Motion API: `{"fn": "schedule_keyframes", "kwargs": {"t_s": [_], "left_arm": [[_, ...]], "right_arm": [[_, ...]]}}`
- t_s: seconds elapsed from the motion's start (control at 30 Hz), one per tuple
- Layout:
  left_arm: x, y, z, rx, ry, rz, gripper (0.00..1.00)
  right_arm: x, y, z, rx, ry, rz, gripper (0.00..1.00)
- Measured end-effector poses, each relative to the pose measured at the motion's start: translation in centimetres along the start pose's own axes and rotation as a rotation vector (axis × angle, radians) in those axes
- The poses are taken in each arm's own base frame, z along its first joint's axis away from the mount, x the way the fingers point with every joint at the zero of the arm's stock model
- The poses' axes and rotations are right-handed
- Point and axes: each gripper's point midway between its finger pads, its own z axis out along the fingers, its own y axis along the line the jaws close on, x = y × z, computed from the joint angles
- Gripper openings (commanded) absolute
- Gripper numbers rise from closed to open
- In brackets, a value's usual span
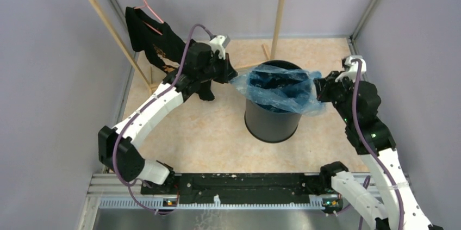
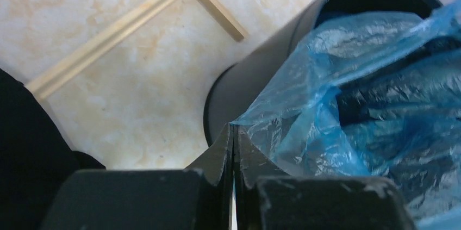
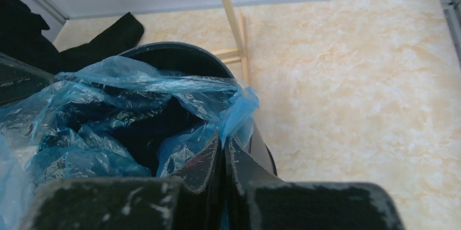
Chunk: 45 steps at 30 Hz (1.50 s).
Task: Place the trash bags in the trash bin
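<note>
Beige marbled bench [image 1: 206, 137], purple walls, black trash bin [image 1: 272, 125] standing mid-bench. Both the left hand [image 1: 235, 79] and right hand [image 1: 322, 86] are pinched tight on opposite edges of the thin blue trash bag [image 1: 282, 87]. It's stretched across the bin's mouth, with the middle sagging inside. I'd hold those 2 grips firm and lower evenly so the edges drape over the rim. The film looks crinkly, see-through, probably slippery and easy to tear.

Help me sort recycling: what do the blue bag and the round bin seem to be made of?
The trash bag looks like thin plastic film: translucent light blue, glossy, creased all over. The trash bin is probably moulded plastic: dark grey, smooth wall with a dull sheen.
</note>
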Motion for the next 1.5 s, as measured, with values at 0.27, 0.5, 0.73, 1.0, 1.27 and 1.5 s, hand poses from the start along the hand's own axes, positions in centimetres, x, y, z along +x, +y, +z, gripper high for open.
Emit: {"fn": "schedule_keyframes", "kwargs": {"t_s": [0.27, 0.5, 0.73, 1.0, 1.27, 1.5], "left_arm": [[-0.6, -1.7, -1.3, 0.089, -0.065, 0.002, 0.00], [-0.9, -2.1, -1.3, 0.105, -0.078, 0.002, 0.00], [-1.3, -2.2, -1.5, 0.107, -0.086, 0.004, 0.00], [-4.3, -3.5, -2.6, 0.132, -0.144, 0.035, 0.00], [-5.8, -4.3, -2.9, 0.159, -0.167, 0.048, 0.00], [-5.5, -4.2, -2.3, 0.161, -0.148, 0.043, 0.00]], "right_arm": [[0.8, 0.8, 1.5, -0.015, 0.151, -0.007, 0.55], [0.4, 1.2, 2.1, -0.009, 0.276, -0.051, 0.72], [-0.3, 1.5, 2.5, -0.021, 0.341, -0.097, 0.86], [-4.4, 2.5, 5.1, -0.036, 0.354, -0.170, 0.74], [-2.1, 5.4, 6.1, -0.227, 0.426, -0.159, 0.51], [-2.6, 5.8, 7.4, -0.244, 0.392, -0.164, 0.53]]}}
